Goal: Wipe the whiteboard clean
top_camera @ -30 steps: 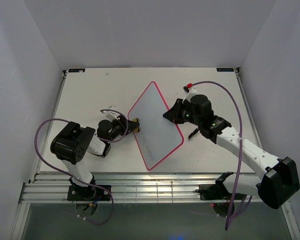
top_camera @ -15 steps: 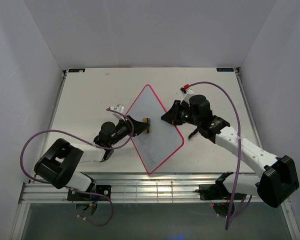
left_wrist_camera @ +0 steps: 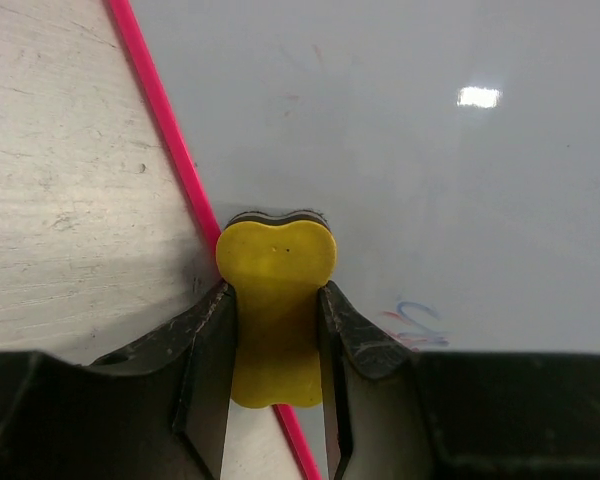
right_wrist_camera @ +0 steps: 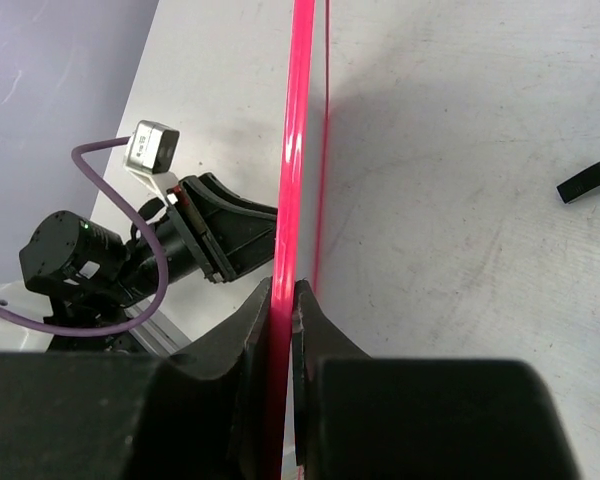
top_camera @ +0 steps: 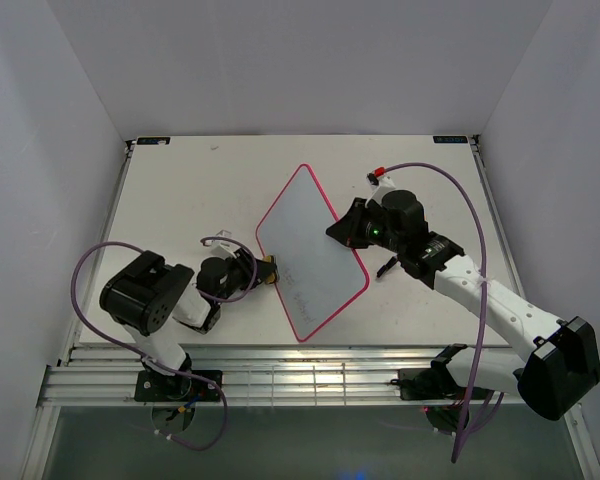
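White walls close in a pale tabletop (top_camera: 180, 190), and the whiteboard (top_camera: 315, 260) is near its middle, turned corner-on like a diamond between the two arms. Its thin pink frame rings a glossy face. Faint writing (left_wrist_camera: 415, 322) shows low on that face in the left wrist view.

The right gripper (right_wrist_camera: 283, 290) has its jaws pressed tight on the board's right-hand frame edge, seen edge-on from that wrist. That side is held high off the tabletop, so the board is steeply tilted. The left gripper (left_wrist_camera: 272, 300) pinches a yellow eraser (left_wrist_camera: 276, 250) at its narrow waist. The eraser's dark underside sits right at the board's left frame edge, just onto the white surface. A small black piece (right_wrist_camera: 590, 180) lies loose on the tabletop to the right of the board, apart from it.

The board looks stiff, flat and light, and its slick face would give fingers no purchase. My judgement is that the frame edge is the place to hold it, as the right gripper does, with the jaws kept off the area to be wiped. Being light, it would likely skate or pivot under a sideways wipe, so that pinch has to act as the brace. The eraser looks small and firm enough for a waist grip. Pressing it flat rather than on one lobe should clear the marks best.
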Available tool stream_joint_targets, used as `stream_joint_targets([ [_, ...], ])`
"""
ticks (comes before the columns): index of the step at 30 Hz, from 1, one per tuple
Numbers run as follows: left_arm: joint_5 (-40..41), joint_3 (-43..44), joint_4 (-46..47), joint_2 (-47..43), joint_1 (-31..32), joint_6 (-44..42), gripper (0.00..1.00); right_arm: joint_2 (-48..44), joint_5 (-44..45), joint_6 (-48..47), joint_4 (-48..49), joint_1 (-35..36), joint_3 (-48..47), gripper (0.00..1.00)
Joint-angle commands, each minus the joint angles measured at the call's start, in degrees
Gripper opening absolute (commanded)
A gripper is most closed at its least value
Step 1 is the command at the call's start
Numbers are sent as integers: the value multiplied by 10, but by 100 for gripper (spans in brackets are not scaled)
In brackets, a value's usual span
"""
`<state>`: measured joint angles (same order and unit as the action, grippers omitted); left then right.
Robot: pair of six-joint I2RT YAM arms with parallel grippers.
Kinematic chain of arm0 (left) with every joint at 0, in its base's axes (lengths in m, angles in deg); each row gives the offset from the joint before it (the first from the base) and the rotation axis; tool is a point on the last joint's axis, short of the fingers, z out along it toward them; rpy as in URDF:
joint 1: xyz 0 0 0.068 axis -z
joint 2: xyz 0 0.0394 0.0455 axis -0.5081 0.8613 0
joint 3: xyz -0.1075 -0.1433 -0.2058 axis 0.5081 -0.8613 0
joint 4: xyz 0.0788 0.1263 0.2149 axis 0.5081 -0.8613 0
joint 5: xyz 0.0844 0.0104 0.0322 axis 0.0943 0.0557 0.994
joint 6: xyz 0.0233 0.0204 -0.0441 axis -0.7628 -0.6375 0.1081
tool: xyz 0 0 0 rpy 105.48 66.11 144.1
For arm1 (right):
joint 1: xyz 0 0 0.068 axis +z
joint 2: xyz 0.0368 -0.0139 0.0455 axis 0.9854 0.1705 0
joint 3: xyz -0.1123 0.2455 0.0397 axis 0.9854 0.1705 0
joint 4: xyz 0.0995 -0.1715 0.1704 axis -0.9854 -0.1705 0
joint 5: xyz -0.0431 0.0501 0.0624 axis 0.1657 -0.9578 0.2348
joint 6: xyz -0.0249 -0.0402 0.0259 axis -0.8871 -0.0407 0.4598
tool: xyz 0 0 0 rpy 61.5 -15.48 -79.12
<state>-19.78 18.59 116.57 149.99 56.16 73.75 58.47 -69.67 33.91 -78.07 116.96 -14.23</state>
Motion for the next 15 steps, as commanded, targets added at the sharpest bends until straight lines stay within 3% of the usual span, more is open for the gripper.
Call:
stream_joint_targets([
  [1, -45, -9, -43, -13, 37, 4, 0, -15, -120, 23, 95, 30, -9, 8],
  [9, 30, 42, -158, -183, 154, 6, 0, -5, -120, 39, 114, 30, 3, 8],
  [15, 84, 71, -232, -198, 190, 0, 0, -8, -116, 44, 117, 30, -2, 8],
])
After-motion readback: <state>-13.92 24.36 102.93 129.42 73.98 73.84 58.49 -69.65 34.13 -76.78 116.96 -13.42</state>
